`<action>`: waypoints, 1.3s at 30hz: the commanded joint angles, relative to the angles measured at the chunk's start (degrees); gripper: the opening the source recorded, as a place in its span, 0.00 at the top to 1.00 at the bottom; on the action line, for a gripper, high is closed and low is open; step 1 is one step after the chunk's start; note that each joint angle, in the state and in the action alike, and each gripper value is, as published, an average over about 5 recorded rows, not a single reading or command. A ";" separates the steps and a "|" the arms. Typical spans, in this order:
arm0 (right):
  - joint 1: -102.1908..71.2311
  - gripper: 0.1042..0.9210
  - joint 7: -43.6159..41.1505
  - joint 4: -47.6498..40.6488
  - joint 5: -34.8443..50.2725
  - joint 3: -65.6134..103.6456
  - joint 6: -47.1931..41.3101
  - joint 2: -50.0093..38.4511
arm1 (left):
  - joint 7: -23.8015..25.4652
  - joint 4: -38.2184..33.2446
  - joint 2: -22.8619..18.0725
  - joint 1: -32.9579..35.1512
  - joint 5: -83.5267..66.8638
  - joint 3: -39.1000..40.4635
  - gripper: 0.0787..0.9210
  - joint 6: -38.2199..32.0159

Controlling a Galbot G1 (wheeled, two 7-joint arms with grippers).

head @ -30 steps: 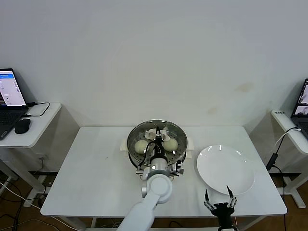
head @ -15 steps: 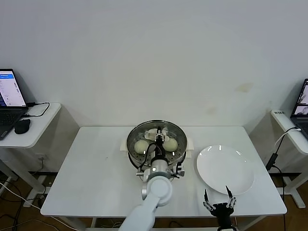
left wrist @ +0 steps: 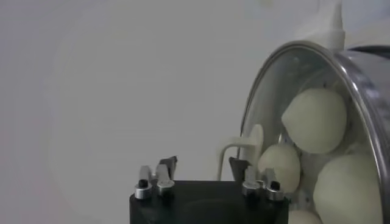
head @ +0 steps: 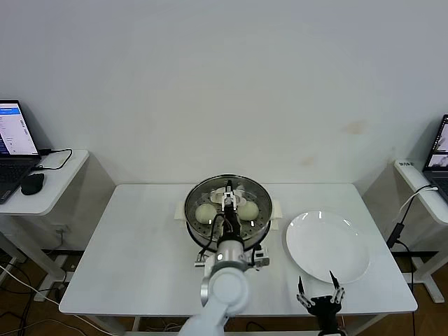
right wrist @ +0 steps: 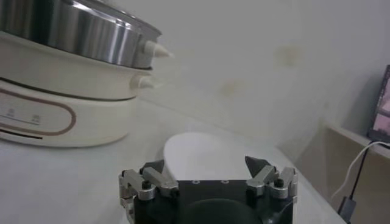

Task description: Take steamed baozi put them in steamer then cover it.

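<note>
The steamer point(head: 198, 233) stands at the middle of the table with the glass cover point(head: 212, 187) resting on it. Two baozi point(head: 205, 212) show through the glass in the head view, four of the baozi point(left wrist: 314, 120) in the left wrist view. My left gripper point(head: 228, 215) point(left wrist: 203, 165) hangs open just over the cover's near side. The cover's cream handle point(left wrist: 253, 143) lies just beyond its fingertips, now released. At the table's front edge, my right gripper point(head: 319, 294) point(right wrist: 204, 164) stands open and holds nothing.
A bare white plate point(head: 327, 245) point(right wrist: 207, 152) lies right of the steamer, just beyond my right gripper. The steamer's cream base point(right wrist: 55, 115) fills one side of the right wrist view. Side desks with laptops point(head: 14, 140) flank the table.
My left gripper has opened and let go of the cover's handle, and the arm has drawn back towards the table's front. The cover stays on the steamer. The right arm has not moved.
</note>
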 commanded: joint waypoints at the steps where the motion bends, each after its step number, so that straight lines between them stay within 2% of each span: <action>1: -0.35 0.12 -0.14 0.19 0.13 0.04 -0.01 -0.27 | -3.70 -16.22 8.91 9.60 -14.05 -2.98 0.20 0.00; 4: -0.62 0.12 -0.42 0.40 0.28 0.01 0.09 -0.37 | -7.96 -22.33 12.33 14.10 -25.71 -6.52 0.14 -0.23; 7: -0.92 0.12 -1.08 0.74 1.30 -0.03 0.72 -0.55 | -18.57 -26.28 17.62 20.74 -46.63 -13.42 0.12 -3.96; 9: -1.31 0.12 -1.61 1.03 2.39 -0.08 1.47 -1.01 | -26.15 -26.47 21.55 25.68 -64.31 -20.40 0.12 -11.17; 11: -1.97 0.12 -2.15 1.49 3.90 -0.22 2.27 -1.89 | -29.60 -24.22 24.22 30.21 -81.38 -28.60 0.12 -23.03; 13: -3.02 0.12 -2.62 2.08 5.69 -0.50 2.98 -3.47 | -29.51 -19.72 24.95 33.70 -92.53 -36.42 0.12 -35.71; 16: -4.72 0.12 -3.15 3.13 8.43 -0.65 3.75 -6.24 | -28.13 -15.09 25.13 38.00 -100.31 -42.46 0.12 -43.40; 20: -6.49 0.12 -4.00 4.87 11.74 -0.21 4.03 -9.06 | -25.48 -14.21 25.11 43.45 -109.31 -42.75 0.12 -44.30; 24: -8.06 0.12 -4.58 6.04 13.83 -0.05 3.62 -10.76 | -23.42 -14.77 23.47 46.89 -110.92 -40.53 0.12 -46.88; 30: -9.13 0.12 -4.90 6.47 14.59 -0.25 3.38 -11.35 | -23.29 -14.45 20.93 47.14 -109.56 -38.87 0.12 -47.99; 39: -8.40 0.12 -5.17 6.57 14.59 -1.14 2.77 -11.62 | -21.48 -13.10 20.72 46.40 -109.17 -38.94 0.12 -47.82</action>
